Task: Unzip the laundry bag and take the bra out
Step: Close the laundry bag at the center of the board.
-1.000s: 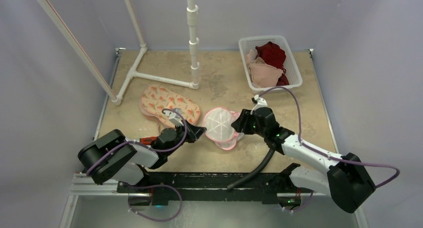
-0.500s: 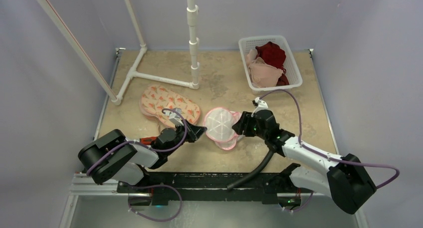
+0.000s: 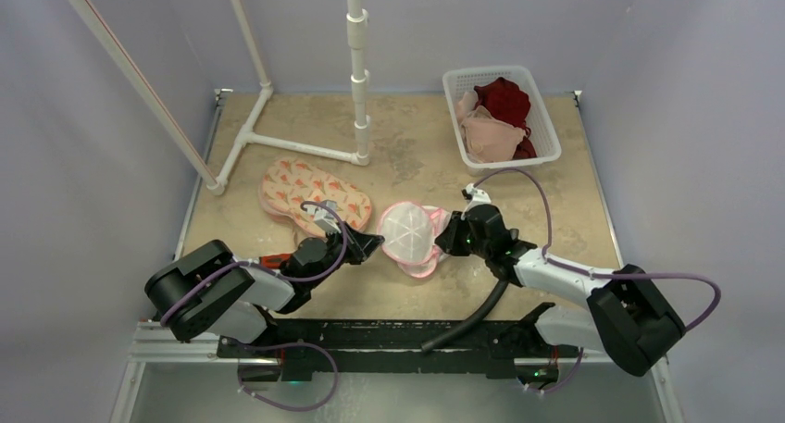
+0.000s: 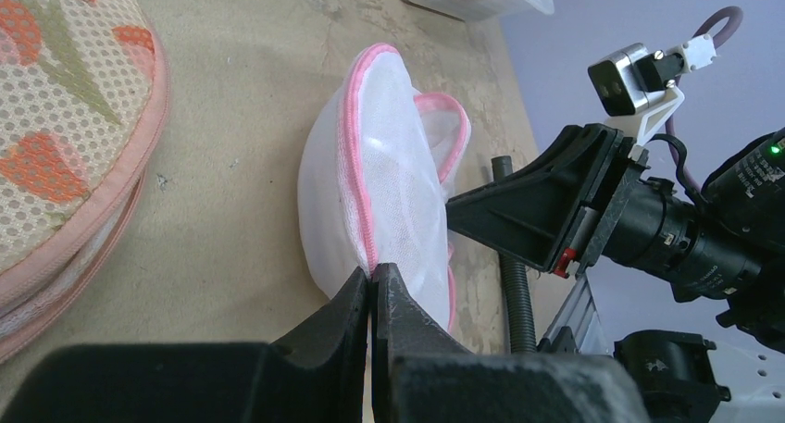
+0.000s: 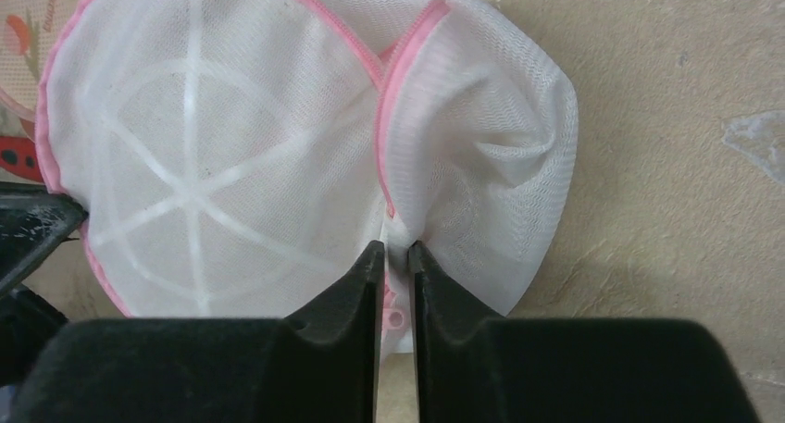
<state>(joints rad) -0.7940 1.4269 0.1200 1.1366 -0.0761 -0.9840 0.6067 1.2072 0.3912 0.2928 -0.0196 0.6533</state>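
While L gripper (image 4: 372, 279) is clamped on pink rim of white mesh laundry bag (image 4: 389, 182), mid-tabletop (image 3: 407, 155), R gripper (image 5: 396, 256) straddles zip seam, jaws a slit apart; can't tell if biting. No bra discernible inside.

Risk: R pinches mesh, not puller -> zip jams, bag drags.

Count: 2 grippers, 1 white bag, 1 patterned bag (image 3: 305, 190), 1 basket (image 3: 491, 71) w/ 1 red garment (image 3: 504, 97), 1 beige garment (image 3: 489, 134).

Fine, semi-sheer white mesh cloth on the laundry bag (image 5: 231, 164), trimmed in pink woven tape. Coarser printed honeycomb mesh on the patterned pouch (image 4: 56, 118). Matt black plastic on the left claw (image 4: 372, 279) and right claw (image 5: 396, 256). Matt, mottled, stone-like beige on the table (image 3: 407, 155). Smooth, faintly glossy white plastic on the basket (image 3: 548, 122) and pipe frame (image 3: 359, 71).
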